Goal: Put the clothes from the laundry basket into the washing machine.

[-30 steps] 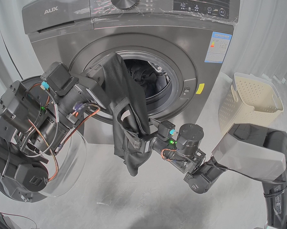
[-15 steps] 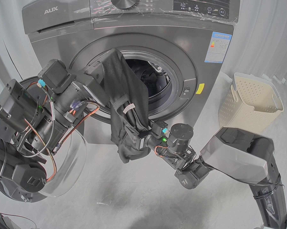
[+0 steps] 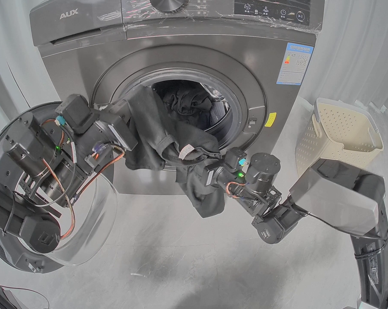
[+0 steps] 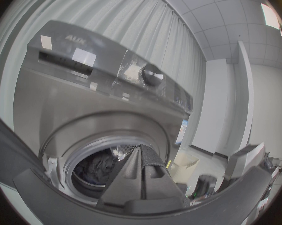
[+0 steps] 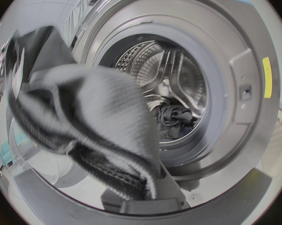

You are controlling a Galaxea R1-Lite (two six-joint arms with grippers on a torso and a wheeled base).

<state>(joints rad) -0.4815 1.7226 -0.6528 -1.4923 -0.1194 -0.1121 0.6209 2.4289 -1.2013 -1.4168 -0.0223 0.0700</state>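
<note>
Now gripping a black fabric garment (image 3: 159,125) at two spots

Holds one banded edge of it in the left gripper (image 4: 143,169), fingers pressed together on the cloth, just at the left rim of the round drum opening (image 3: 222,108). Pinches the same garment lower and further right with the right gripper (image 5: 153,188), closed on a fold, with cloth draping over it. Leaves the garment slung between the two, sagging across the lower left of the opening, one tail hanging below the right gripper, a white label (image 3: 186,151) showing near the middle. Faces the grey front-loading washing machine (image 3: 245,56), with a heap of dark clothes (image 3: 183,99) lying inside the steel drum. Has the round glass door (image 3: 95,219) swung open on the left, beside the left arm. Shows a cream perforated plastic laundry basket (image 3: 344,134) standing on the pale floor right of the machine, well apart from both grippers.
</note>
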